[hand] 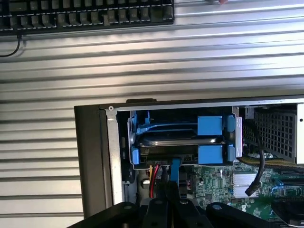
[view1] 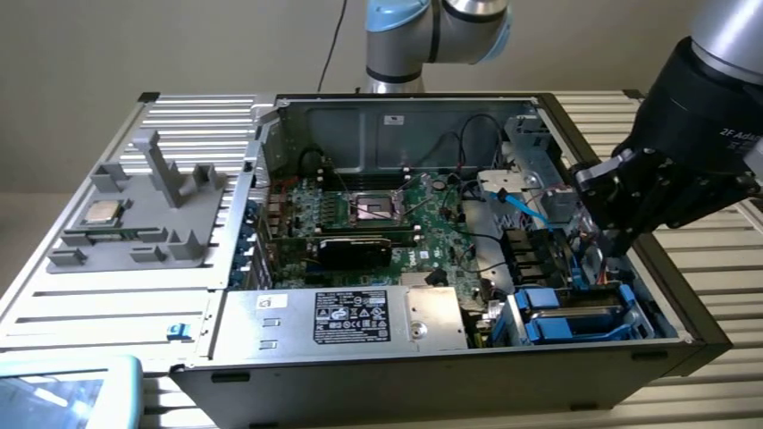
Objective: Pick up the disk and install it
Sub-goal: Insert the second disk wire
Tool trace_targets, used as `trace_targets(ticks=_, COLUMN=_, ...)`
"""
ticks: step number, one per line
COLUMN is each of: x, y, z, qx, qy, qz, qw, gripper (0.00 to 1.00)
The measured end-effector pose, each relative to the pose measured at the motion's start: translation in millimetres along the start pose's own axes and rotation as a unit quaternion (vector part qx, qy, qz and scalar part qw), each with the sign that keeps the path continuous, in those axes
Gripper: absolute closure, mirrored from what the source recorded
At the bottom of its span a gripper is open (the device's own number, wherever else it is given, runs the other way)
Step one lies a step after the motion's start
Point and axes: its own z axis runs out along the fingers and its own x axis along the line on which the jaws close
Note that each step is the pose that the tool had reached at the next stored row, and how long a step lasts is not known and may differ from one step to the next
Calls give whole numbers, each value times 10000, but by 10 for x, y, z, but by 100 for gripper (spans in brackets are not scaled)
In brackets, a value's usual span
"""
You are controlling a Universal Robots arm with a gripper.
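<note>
Now seated in the drive bay at a corner of the open computer case [view1: 238,375]: disk [hand: 178,141] in its blue carrier. Just above that bay, inside the case, gripper [view1: 620,243], fingers closed, holding nothing.

Exterior view: even, moderately bright light; the computer case [view1: 453,357] interior is darker than the ribbed table [view1: 71,304] beside it, which carries pale sheen. Wrist view: strong glare streaks across the ribs above the case; the gripper [hand: 172,199] is dark and soft.
</note>
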Motion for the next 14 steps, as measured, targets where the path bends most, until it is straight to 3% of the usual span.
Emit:
trace_targets(ticks=8, x=-66, y=-189, z=-1, qx=-68, qy=4, qz=-3, qw=10000, gripper=89)
trace_targets(ticks=11, x=-72, y=-279, z=4, qx=-85, qy=5, qz=-4, qw=10000, gripper=89)
trace_targets(ticks=14, x=-74, y=-297, z=5, qx=-87, qy=5, qz=-4, qw=10000, gripper=89)
